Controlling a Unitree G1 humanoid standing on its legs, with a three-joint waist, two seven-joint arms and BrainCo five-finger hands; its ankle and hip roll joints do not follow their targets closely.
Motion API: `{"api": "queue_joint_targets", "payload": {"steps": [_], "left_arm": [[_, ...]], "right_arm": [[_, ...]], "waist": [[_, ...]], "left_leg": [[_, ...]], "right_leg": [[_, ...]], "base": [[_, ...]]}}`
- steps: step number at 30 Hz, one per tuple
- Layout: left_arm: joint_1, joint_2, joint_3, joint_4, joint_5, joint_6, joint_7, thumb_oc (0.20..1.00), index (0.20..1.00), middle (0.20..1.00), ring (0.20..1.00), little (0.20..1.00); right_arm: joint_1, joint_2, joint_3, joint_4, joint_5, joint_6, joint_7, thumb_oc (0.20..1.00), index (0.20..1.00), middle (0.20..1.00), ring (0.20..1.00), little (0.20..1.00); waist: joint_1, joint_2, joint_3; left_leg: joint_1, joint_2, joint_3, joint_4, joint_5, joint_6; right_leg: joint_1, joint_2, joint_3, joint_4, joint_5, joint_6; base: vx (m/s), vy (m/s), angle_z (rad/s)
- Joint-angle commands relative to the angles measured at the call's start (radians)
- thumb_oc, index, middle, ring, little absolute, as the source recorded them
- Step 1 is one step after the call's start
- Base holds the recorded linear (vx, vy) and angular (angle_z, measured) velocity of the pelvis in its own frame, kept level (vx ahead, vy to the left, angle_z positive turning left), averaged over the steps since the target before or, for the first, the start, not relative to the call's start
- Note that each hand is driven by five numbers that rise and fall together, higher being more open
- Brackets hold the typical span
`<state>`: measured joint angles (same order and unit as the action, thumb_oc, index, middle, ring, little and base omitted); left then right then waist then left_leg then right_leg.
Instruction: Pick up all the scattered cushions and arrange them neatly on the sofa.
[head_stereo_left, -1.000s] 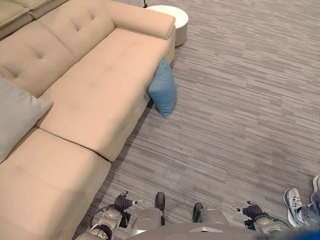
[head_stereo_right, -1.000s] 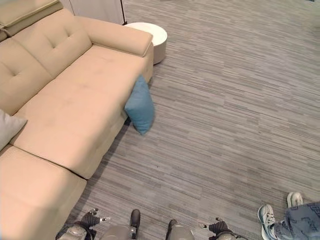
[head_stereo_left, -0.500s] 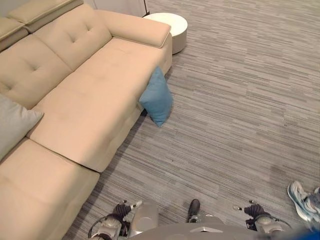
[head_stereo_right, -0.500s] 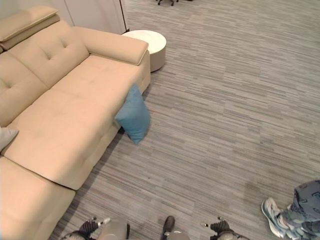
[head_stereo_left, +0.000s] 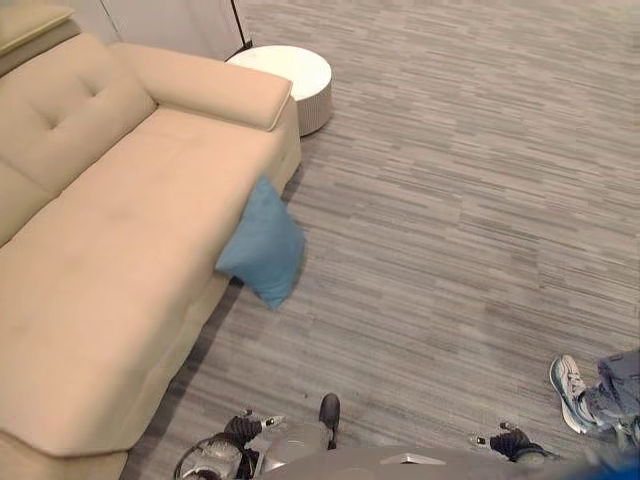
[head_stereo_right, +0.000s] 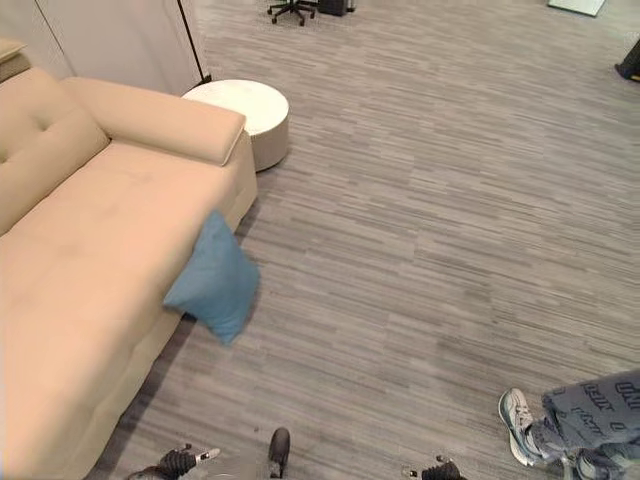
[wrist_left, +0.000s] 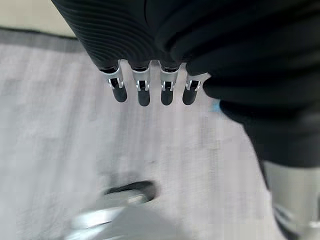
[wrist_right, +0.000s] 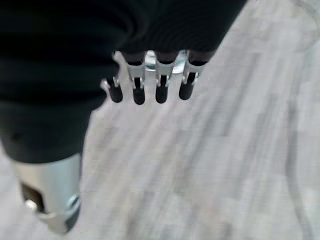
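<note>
One blue cushion (head_stereo_left: 264, 243) is seen standing on edge on the grey carpet (head_stereo_left: 470, 220), leaned up against the front of the beige sofa (head_stereo_left: 110, 250) with its lower corner on the floor and its upper corner touching the seat edge, pretty much below the armrest (head_stereo_left: 205, 85) end. Nothing is being held by either hand right now. The left hand (wrist_left: 145, 87) is kept low at the robot's side, over the carpet and well apart from the cushion, with its fingers hanging straight and relaxed in a row, nothing between them. Same deal for the right hand (wrist_right: 150, 85), which is held over bare carpet on the other side, fingers loose and straight, nothing grasped. Just past the sofa's armrest, a round white side table (head_stereo_left: 283, 80) is parked on the carpet, close beside the sofa's end. Over on the right, a person's sneaker (head_stereo_left: 567, 390) and a bit of jeans leg (head_stereo_right: 590, 410) can be made out, standing well away from the cushion.
</note>
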<state>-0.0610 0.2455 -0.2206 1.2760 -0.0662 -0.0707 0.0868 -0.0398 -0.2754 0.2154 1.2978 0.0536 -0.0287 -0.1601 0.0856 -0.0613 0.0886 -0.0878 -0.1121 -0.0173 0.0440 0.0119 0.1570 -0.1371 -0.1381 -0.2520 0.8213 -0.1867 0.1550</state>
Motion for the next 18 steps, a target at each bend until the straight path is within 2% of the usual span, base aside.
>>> {"api": "queue_joint_targets", "payload": {"steps": [1,3,5,7,8,9,10,11,12,13,14,16,17,18], "left_arm": [[0.021,0.005,0.013,-0.027,0.003,-0.004,0.007,1.0,1.0,1.0,1.0,1.0],[0.016,0.005,0.016,-0.032,-0.004,-0.008,0.011,1.0,1.0,1.0,1.0,1.0],[0.011,0.004,0.012,-0.03,0.005,-0.011,0.012,1.0,1.0,1.0,1.0,1.0],[0.009,0.002,0.011,-0.019,0.011,-0.015,0.016,1.0,1.0,1.0,1.0,1.0],[0.008,-0.001,0.013,-0.014,0.017,-0.016,0.015,1.0,1.0,1.0,1.0,1.0],[0.007,-0.002,0.014,-0.01,0.02,-0.018,0.015,1.0,1.0,1.0,1.0,1.0],[0.006,-0.005,0.014,0.0,0.029,-0.021,0.013,1.0,1.0,1.0,1.0,1.0],[0.021,-0.016,0.019,0.013,0.032,-0.02,0.017,1.0,1.0,1.0,1.0,1.0],[0.021,-0.019,0.02,0.008,0.029,-0.017,0.013,1.0,1.0,1.0,1.0,1.0],[0.019,-0.02,0.018,0.003,0.021,-0.017,0.01,1.0,1.0,1.0,1.0,1.0],[0.019,-0.02,0.018,0.003,0.021,-0.017,0.01,1.0,1.0,1.0,1.0,1.0],[0.013,-0.021,0.014,-0.014,0.01,-0.015,0.001,1.0,1.0,1.0,1.0,1.0],[0.006,-0.018,0.009,-0.023,0.007,-0.017,0.003,1.0,1.0,1.0,1.0,1.0],[0.002,-0.018,0.003,-0.027,0.004,-0.02,0.0,1.0,1.0,1.0,1.0,1.0]], "right_arm": [[-0.041,-0.025,-0.021,-0.036,-0.025,-0.005,-0.007,1.0,1.0,1.0,1.0,1.0],[-0.046,-0.026,-0.019,-0.036,-0.026,-0.006,-0.008,1.0,1.0,1.0,1.0,1.0],[-0.052,-0.029,-0.016,-0.035,-0.027,-0.005,-0.007,1.0,1.0,1.0,1.0,1.0],[-0.057,-0.032,-0.005,-0.038,-0.028,-0.008,-0.01,1.0,1.0,1.0,1.0,1.0],[-0.058,-0.033,-0.004,-0.039,-0.027,-0.007,-0.01,1.0,1.0,1.0,1.0,1.0],[-0.058,-0.032,-0.004,-0.037,-0.026,-0.005,-0.008,1.0,1.0,1.0,1.0,1.0],[-0.052,-0.034,-0.003,-0.036,-0.028,-0.007,-0.006,1.0,1.0,1.0,1.0,1.0],[-0.038,-0.032,0.002,-0.034,-0.03,-0.012,-0.002,1.0,1.0,1.0,1.0,1.0],[-0.036,-0.031,-0.002,-0.036,-0.018,-0.018,-0.003,1.0,1.0,1.0,1.0,1.0],[-0.038,-0.03,-0.003,-0.038,-0.006,-0.023,-0.004,1.0,1.0,1.0,1.0,1.0],[-0.038,-0.03,-0.003,-0.038,-0.006,-0.024,-0.004,1.0,1.0,1.0,1.0,1.0],[-0.042,-0.032,-0.007,-0.041,0.013,-0.027,-0.005,1.0,1.0,1.0,1.0,1.0],[-0.044,-0.037,-0.008,-0.041,0.017,-0.026,-0.009,1.0,1.0,1.0,1.0,1.0],[-0.045,-0.042,-0.011,-0.038,0.02,-0.023,-0.012,1.0,1.0,1.0,1.0,1.0]], "waist": [[0.038,0.027,0.052],[0.03,0.032,0.059],[0.014,0.027,0.063],[-0.006,0.018,0.073],[-0.018,0.015,0.076],[-0.029,0.01,0.077],[-0.037,0.006,0.078],[-0.039,0.007,0.057],[-0.036,0.008,0.057],[-0.034,0.004,0.062],[-0.035,0.005,0.062],[-0.025,-0.008,0.081],[-0.02,-0.017,0.091],[-0.02,-0.021,0.091]], "left_leg": [[-0.061,0.059,-0.031,0.098,-0.075,-0.086],[-0.023,0.061,-0.043,0.084,-0.092,-0.086],[0.022,0.06,-0.052,0.062,-0.11,-0.093],[0.068,0.048,-0.075,0.049,-0.136,-0.099],[0.094,0.044,-0.097,0.041,-0.15,-0.105],[0.111,0.04,-0.114,0.038,-0.156,-0.11],[0.134,0.037,-0.141,0.052,-0.186,-0.118],[0.153,0.047,-0.155,0.095,-0.187,-0.141],[0.119,0.053,-0.152,0.207,-0.136,-0.168],[0.08,0.055,-0.149,0.281,-0.103,-0.182],[0.077,0.056,-0.15,0.288,-0.106,-0.182],[-0.018,0.061,-0.127,0.459,-0.031,-0.203],[-0.084,0.075,-0.079,0.566,-0.034,-0.199],[-0.104,0.087,-0.052,0.552,-0.046,-0.193]], "right_leg": [[0.011,-0.037,0.016,-0.27,0.246,0.01],[-0.024,-0.045,-0.017,-0.335,0.216,-0.007],[-0.041,-0.023,-0.024,-0.458,0.183,-0.02],[-0.081,0.006,0.006,-0.619,0.212,-0.018],[-0.103,0.018,0.046,-0.689,0.239,-0.01],[-0.128,0.023,0.082,-0.724,0.264,0.001],[-0.117,0.026,0.101,-0.756,0.282,0.006],[-0.084,0.041,0.094,-0.75,0.284,-0.019],[-0.04,0.048,0.081,-0.761,0.266,-0.034],[-0.017,0.049,0.079,-0.764,0.253,-0.048],[-0.018,0.05,0.078,-0.764,0.253,-0.048],[0.027,0.052,0.072,-0.778,0.229,-0.075],[0.06,0.055,0.058,-0.793,0.215,-0.096],[0.081,0.054,0.049,-0.809,0.207,-0.098]], "base": [[0.16,0.028,0.17],[0.28,0.006,0.19],[0.32,-0.067,0.15],[0.37,-0.112,0.14],[0.4,-0.131,0.12],[0.47,-0.179,0.21],[0.62,-0.256,1.12],[0.67,-0.329,1.4],[0.52,-0.284,1.42],[0.22,-0.156,0.67],[0.12,-0.098,0.58],[0.14,-0.163,0.22],[0.22,-0.197,0.17],[0.33,-0.169,0.56]]}}
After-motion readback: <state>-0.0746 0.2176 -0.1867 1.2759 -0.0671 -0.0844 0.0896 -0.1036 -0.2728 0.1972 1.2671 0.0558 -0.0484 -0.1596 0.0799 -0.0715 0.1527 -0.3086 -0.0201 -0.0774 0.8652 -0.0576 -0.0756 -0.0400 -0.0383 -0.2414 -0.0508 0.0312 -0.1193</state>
